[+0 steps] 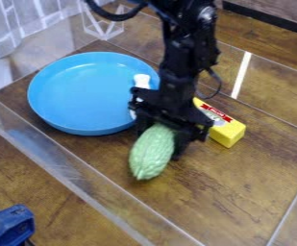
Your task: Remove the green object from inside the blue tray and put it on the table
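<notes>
Gripper (165, 117) seemingly straddles green object's (152, 154) top, on table (240, 192).

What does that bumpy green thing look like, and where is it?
The pale green, bumpy, oval object has ridged skin and tapered ends, like a bitter gourd. It lies on the dark brown wooden table, outside the round blue plastic tray. Its top end sits between the fingers of the black gripper, which straddle it from above.
</notes>
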Available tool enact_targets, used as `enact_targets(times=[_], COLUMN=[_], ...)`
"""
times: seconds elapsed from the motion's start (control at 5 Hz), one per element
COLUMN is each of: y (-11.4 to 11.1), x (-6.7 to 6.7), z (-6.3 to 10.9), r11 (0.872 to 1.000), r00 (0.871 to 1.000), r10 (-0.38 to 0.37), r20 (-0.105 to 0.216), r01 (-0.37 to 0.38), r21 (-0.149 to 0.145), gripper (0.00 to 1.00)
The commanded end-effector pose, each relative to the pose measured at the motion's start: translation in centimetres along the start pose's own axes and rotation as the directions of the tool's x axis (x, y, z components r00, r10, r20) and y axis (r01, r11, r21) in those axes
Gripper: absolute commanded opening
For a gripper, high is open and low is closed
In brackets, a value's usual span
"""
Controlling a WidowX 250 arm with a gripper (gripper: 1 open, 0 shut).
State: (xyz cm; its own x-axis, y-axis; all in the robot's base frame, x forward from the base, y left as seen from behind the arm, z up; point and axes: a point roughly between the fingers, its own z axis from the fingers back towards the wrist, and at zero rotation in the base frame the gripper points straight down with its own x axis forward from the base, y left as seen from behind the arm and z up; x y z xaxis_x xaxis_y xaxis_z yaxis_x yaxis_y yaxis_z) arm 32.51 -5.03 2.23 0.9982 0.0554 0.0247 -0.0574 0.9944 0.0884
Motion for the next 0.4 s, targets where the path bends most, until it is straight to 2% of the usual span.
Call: enact_targets(times=[0.0,0.2], y=[0.3,0.73], x=[-0.05,0.19], z=[2.67,2.48], r11=[0.999,0.999], r00=[0.998,0.998], r10=[-0.029,-0.041], r20=[0.058,0.054], r01=[0.03,0.042], r21=[-0.01,-0.015], gripper=[0.0,1.0])
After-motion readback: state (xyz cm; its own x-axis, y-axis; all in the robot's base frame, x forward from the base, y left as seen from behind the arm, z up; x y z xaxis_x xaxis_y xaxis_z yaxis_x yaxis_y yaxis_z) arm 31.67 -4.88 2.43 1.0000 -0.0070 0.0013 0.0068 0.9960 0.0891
